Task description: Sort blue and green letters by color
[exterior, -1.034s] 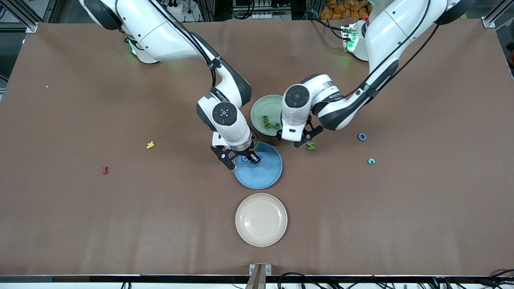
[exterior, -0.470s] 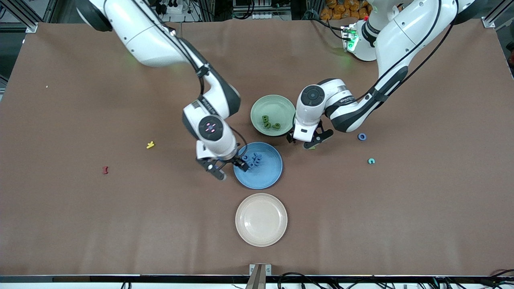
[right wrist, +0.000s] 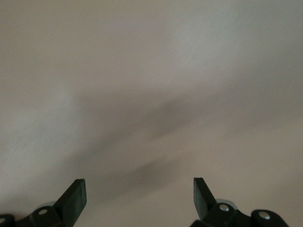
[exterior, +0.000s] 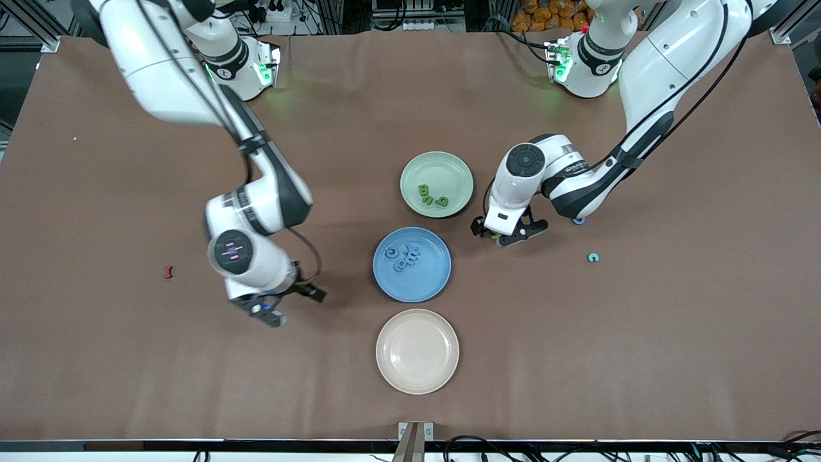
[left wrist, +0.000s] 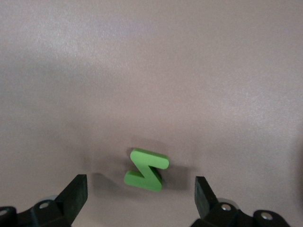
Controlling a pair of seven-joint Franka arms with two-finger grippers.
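A green letter (left wrist: 147, 169) lies flat on the brown table beside the green plate (exterior: 449, 165). My left gripper (exterior: 507, 234) hangs open just over it, a finger on each side, not touching; in the left wrist view the left gripper (left wrist: 140, 191) shows the same. Green letters (exterior: 424, 190) rest in the green plate. Blue letters (exterior: 404, 258) lie in the blue plate (exterior: 426, 282). A blue ring letter (exterior: 579, 221) peeks out by the left arm. My right gripper (exterior: 292, 305) is open and empty over bare table; the right wrist view shows the right gripper (right wrist: 138, 191) with only tabletop below.
A beige plate (exterior: 417, 378) sits nearer the front camera than the blue plate. A teal letter (exterior: 593, 258) lies toward the left arm's end. A dark red letter (exterior: 169, 272) lies toward the right arm's end.
My right gripper opened over the blue plate, left a blue letter there and swung away toward the right arm's end. My left gripper shifted to hang over the green letter.
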